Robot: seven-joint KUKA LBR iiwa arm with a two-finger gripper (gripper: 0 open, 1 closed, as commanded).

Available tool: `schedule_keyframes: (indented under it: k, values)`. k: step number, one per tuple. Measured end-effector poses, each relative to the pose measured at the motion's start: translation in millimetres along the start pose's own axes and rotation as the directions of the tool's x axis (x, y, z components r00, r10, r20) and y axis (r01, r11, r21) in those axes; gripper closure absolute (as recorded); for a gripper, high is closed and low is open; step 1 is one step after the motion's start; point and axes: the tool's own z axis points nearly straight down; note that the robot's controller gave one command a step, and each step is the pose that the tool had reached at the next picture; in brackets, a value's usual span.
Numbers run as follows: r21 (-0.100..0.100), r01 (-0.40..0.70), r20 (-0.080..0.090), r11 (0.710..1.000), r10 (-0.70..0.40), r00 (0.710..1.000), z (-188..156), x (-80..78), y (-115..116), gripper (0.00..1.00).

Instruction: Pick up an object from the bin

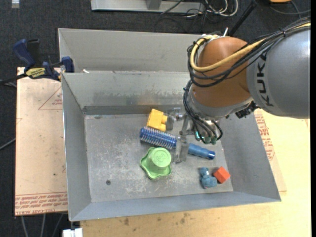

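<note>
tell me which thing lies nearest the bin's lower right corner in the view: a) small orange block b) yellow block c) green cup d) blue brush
a, the small orange block lies closest to that corner of the bin, right beside a small blue lump.

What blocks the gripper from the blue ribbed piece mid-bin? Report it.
Nothing visible. The gripper is down at the right end of the blue ribbed piece; the green cup and blue cylinder lie close by, not between.
</note>
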Motion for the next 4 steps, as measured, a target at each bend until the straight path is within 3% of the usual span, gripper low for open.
schedule_keyframes:
  k: [1,3,4]
  values:
    - [-0.003,-0.049,0.009,0.999,0.049,0.999,141,-106.5,-1,0.0]
    - [-0.006,-0.05,0.016,0.999,0.05,0.999,138,-108.6,0,0.0]
    - [-0.005,-0.108,0.019,0.994,0.108,0.994,136,-91.5,-6,0.0]
